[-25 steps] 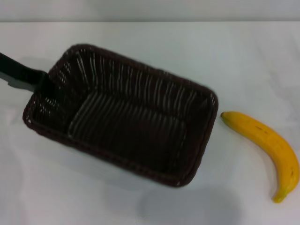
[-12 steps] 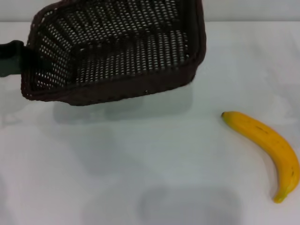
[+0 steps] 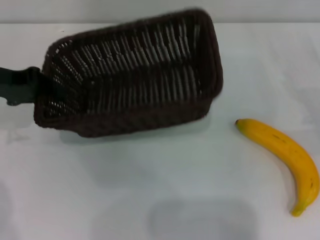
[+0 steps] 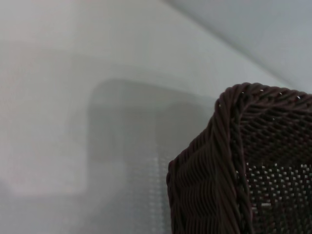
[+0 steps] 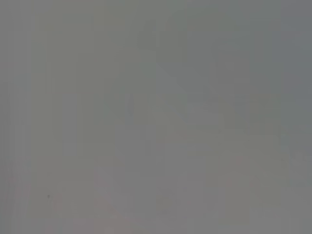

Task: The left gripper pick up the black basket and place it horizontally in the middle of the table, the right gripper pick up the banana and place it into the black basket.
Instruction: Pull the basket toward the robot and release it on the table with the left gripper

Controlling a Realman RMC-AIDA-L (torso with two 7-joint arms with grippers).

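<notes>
Left gripper [image 3: 36, 89] clamped on the black basket [image 3: 132, 72], tilted near the table's [image 3: 150, 185] far-left side.
Banana [image 3: 285, 157] lies apart by the right edge.

black basket [image 3: 131, 75]: woven wicker, perhaps plastic | banana [image 3: 285, 155]: smooth | table [image 3: 165, 185]: smooth, matt

white table [image 3: 165, 175], banana [image 3: 285, 157] lying at its right

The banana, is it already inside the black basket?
No, the banana lies on the white table, apart from the black basket that the left gripper holds by its end.
</notes>
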